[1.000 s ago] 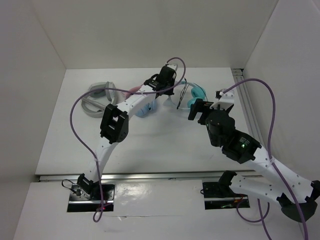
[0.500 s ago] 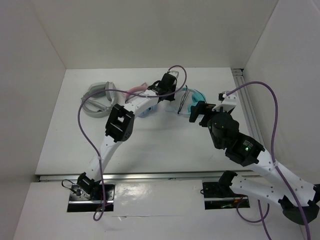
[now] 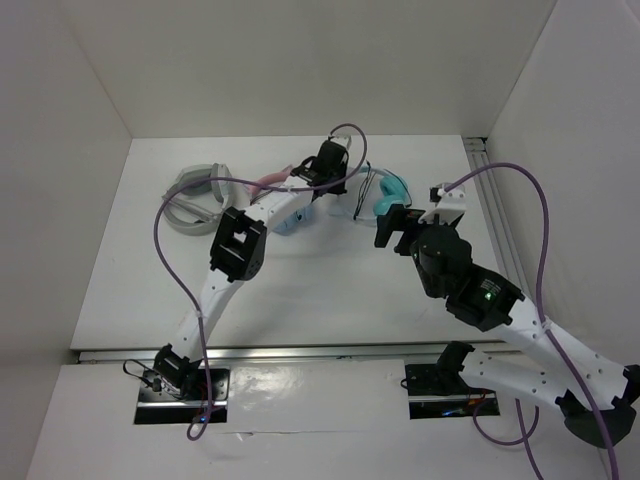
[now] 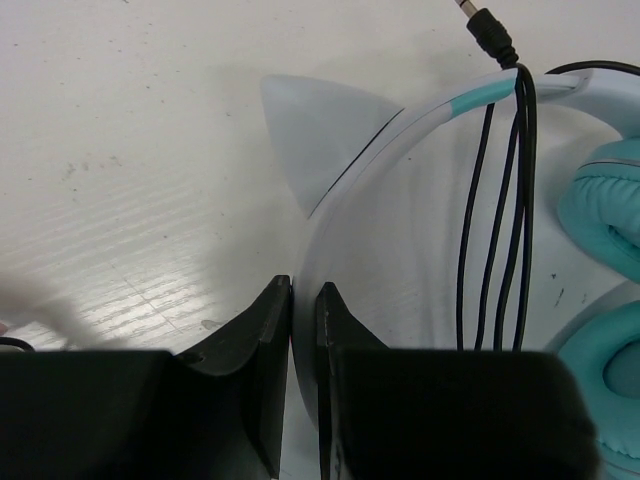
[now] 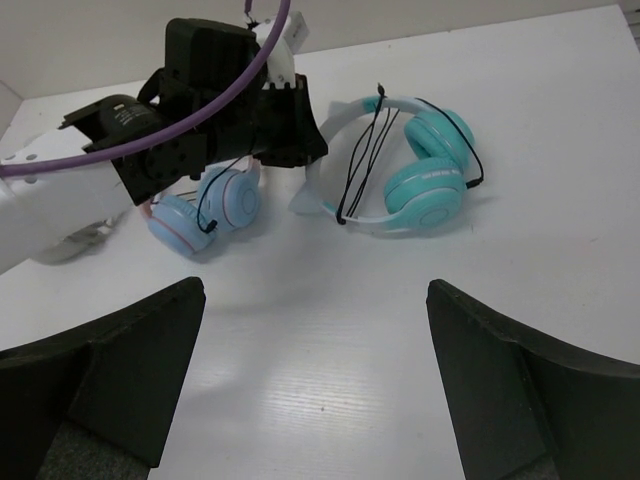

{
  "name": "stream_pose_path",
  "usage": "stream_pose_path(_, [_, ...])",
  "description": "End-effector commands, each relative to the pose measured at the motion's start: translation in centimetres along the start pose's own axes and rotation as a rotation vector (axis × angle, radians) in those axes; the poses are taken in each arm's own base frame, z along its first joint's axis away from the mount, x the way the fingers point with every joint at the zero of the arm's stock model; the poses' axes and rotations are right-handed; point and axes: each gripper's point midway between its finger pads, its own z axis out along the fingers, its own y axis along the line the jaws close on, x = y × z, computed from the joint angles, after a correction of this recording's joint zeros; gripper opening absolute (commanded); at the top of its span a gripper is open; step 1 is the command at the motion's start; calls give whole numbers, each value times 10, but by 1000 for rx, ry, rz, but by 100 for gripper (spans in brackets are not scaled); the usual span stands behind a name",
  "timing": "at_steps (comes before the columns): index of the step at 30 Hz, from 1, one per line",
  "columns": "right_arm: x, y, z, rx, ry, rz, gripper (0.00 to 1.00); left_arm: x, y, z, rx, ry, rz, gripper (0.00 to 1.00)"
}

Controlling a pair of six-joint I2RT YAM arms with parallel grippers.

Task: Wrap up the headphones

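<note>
Beside the cat ear [image 4: 315, 140], left gripper [image 4: 304, 292] pinches the headphones [image 5: 425, 180] by their light, springy band, probably the safest hold; right gripper [image 5: 315, 350] spread.

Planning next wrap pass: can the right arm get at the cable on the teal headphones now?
Probably yes. The right gripper is open, facing the headphones across bare table; the cable lies exposed over the headband. The left gripper, shut on the headband, sits off to one side.
</note>
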Motion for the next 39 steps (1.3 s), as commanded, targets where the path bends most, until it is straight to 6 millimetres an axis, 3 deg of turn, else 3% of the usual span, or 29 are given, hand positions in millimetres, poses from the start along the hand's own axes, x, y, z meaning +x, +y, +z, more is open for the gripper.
stream_pose_path(1, [-1,8,4,-24,3,5,99,-41,-12,-1,52,-130,-73,21])
stream_pose_path(4, [1,9,3,-31,14,-1,99,-48,-13,-5,57,-150,-63,33])
stream_pose_path(6, [-1,8,1,-34,6,6,99,-54,-17,-10,72,-158,-53,36])
stream_pose_path(7, [-1,8,1,-34,6,6,99,-52,-18,-8,83,-156,-53,50])
stream_pose_path(8, [1,7,1,-31,14,-1,99,-65,-23,-19,101,-178,-53,54])
stream_pose_path(10, [-5,7,-2,-37,1,11,99,-65,-23,-22,102,-179,-53,55])
stream_pose_path(11, [-4,6,-2,-33,8,4,99,-70,-26,-27,114,-186,-53,71])
stream_pose_path(14, [-9,8,-5,-49,0,16,99,-84,-28,-47,118,-208,-66,100])
stream_pose_path(17, [-12,8,-8,-60,-2,22,99,-105,-40,-85,118,-255,-63,100])
stream_pose_path(18, [-15,8,-9,-60,-3,23,99,-100,-43,-94,107,-243,-46,100])
stream_pose_path(19, [-18,8,-11,-60,-4,12,99,-124,-44,-127,103,-286,-53,100])
stream_pose_path(20, [-21,7,-12,-60,-4,12,99,-126,-49,-145,97,-287,-63,100])
stream_pose_path(21, [-25,7,-13,-64,-12,-19,99,-109,-41,-154,49,-239,-74,100])
stream_pose_path(22, [-32,8,-18,-80,-8,-28,99,-106,-45,-172,44,-240,-68,100])
stream_pose_path(23, [-33,8,-18,-75,4,-40,99,-129,-47,-223,58,-312,-79,100])
stream_pose_path(24, [-35,8,-19,-67,21,-56,99,-126,-46,-243,20,-328,-78,100])
stream_pose_path(25, [-25,4,-18,-42,82,-113,99,-96,-33,-250,-35,-269,-59,100])
stream_pose_path(26, [-39,6,-22,-45,76,-118,99,-90,-25,-268,-76,-267,-62,100])
stream_pose_path(27, [-41,5,-24,-39,91,-132,99,-96,-12,-310,-149,-322,-85,100])
stream_pose_path(28, [-38,0,-28,-24,125,-164,99,-72,1,-317,-203,-280,-91,100])
stream_pose_path(29, [-51,0,-33,-31,108,-148,99,-56,13,-332,-247,-248,-77,100])
stream_pose_path(33, [-71,-8,-54,-50,92,-103,99,-11,55,-409,-340,-257,-117,100])
stream_pose_path(34, [-77,-18,-63,-29,88,-99,99,-3,69,-440,-326,-299,-175,100])
stream_pose_path(37, [-82,-27,-78,-42,97,-74,99,23,98,-491,-336,-314,-223,100])
stream_pose_path(38, [-83,-33,-87,-49,102,-63,99,25,108,-523,-297,-376,-272,100])
stream_pose_path(39, [-85,-35,-92,-60,101,-58,99,31,117,-536,-302,-387,-277,100])
